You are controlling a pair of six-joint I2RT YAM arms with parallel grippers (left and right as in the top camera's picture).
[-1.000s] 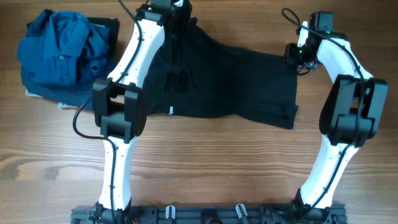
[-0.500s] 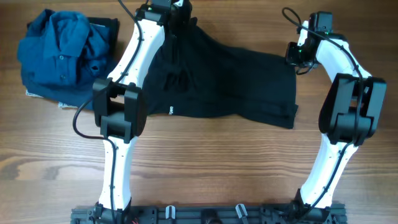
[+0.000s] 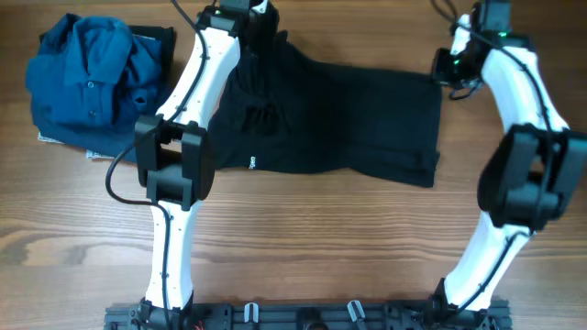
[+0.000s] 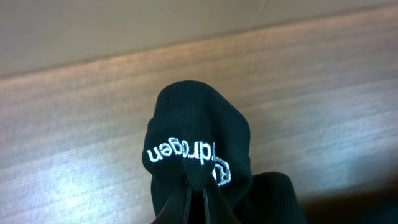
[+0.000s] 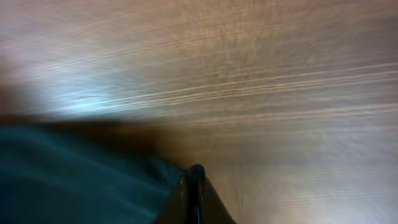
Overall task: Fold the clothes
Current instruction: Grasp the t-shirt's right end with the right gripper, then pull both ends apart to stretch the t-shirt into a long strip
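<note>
Two tools are closed on the black shirt (image 3: 348,119), which lies spread across the far middle of the wooden desk (image 3: 321,238). From overhead, the left tool (image 3: 263,32) sits at the shirt's far left corner, where the cloth is bunched into dark folds, and the right tool (image 3: 448,71) meets its far right corner; whether either tool holds anything is hard to read from up there, black on black. The left wrist view settles it for that side: the left tool (image 4: 198,194) has its fingers pressed together on a pinch of black shirt (image 4: 199,118), and the cloth bulges into a rounded hump above them, showing white lettering (image 4: 180,152) and part of a round logo (image 4: 222,174), which the overhead view hides. The right wrist view is blurred, yet the right tool (image 5: 194,177) shows its fingers shut at the very edge of the shirt (image 5: 81,180), bare wood beyond. Only the overhead view shows a crumpled blue shirt (image 3: 92,82) at the far left, well apart.
</note>
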